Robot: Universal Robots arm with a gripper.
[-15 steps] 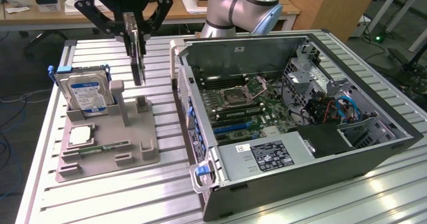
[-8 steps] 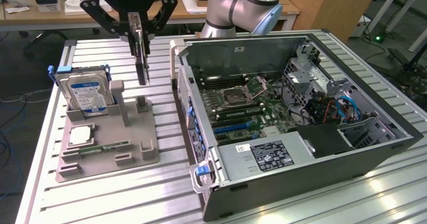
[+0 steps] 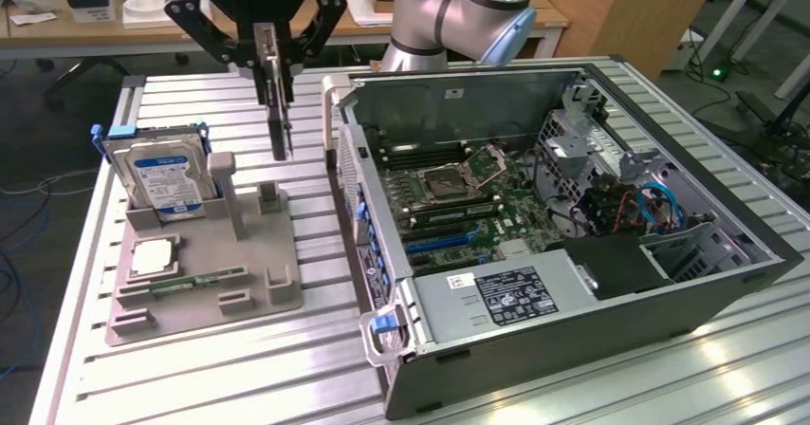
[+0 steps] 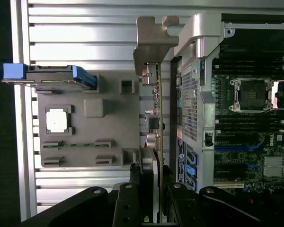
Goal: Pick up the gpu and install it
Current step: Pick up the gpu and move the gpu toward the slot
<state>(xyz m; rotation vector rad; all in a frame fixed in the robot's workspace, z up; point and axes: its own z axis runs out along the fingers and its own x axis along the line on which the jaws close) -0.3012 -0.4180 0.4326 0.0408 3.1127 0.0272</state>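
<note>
The jaws were pinching the gpu (image 3: 280, 121) by its upper edge, with the card hanging upright and edge-on straight beneath them and, as far as the exterior view showed, apart from what lay below. Below the jaws and toward the exterior view's left sat a grey holder tray (image 3: 260, 297) on the slatted worktop (image 3: 190, 382). The tray carried an upright hard drive (image 3: 162, 174), a square processor chip (image 3: 154, 254) and a narrow memory stick (image 3: 200, 279) standing on its long edge. Toward the exterior view's right of the jaws, near the hanging card, stood the open computer case (image 3: 595, 349), its motherboard (image 3: 462, 197) exposed and its power supply (image 3: 506, 297) farther from them. In the wrist view the card ran away from the jaws between tray and case wall, its silver end bracket (image 4: 154, 40) at the far end.
</note>
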